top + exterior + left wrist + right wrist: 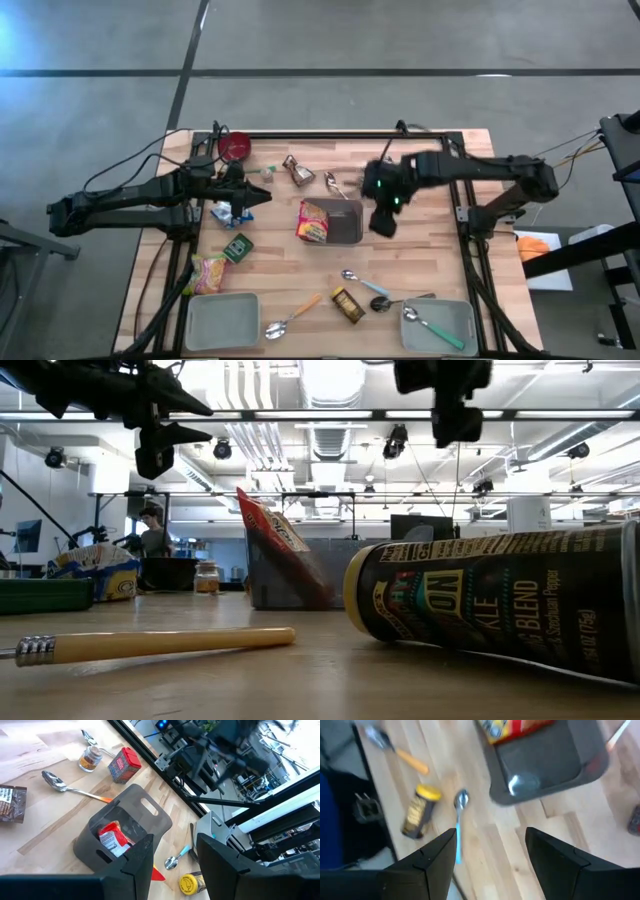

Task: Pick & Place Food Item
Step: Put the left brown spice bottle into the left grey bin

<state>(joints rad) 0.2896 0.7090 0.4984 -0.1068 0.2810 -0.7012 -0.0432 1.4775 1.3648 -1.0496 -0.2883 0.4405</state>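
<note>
A grey bin (pixel 348 224) stands mid-table. A red and yellow food packet (pixel 314 221) sits at its left end, slanted against the bin wall in the low view (pixel 272 540). The left wrist view shows the same packet (pixel 113 839) inside the bin (pixel 150 820). My right gripper (pixel 384 222) hovers above the table just right of the bin, tipped downward; its fingers are open with nothing between them (pixel 491 832). My left gripper (pixel 262 196) hangs in the air left of the bin, open and empty (pixel 174 840).
Near edge: two grey trays (pixel 220 320) (pixel 440 322), a spice bottle (pixel 348 305), several spoons (pixel 362 282). Left: a green packet (pixel 238 247), a noodle bag (pixel 208 272). Far side: a red tin (pixel 236 146), a small jar (pixel 298 172).
</note>
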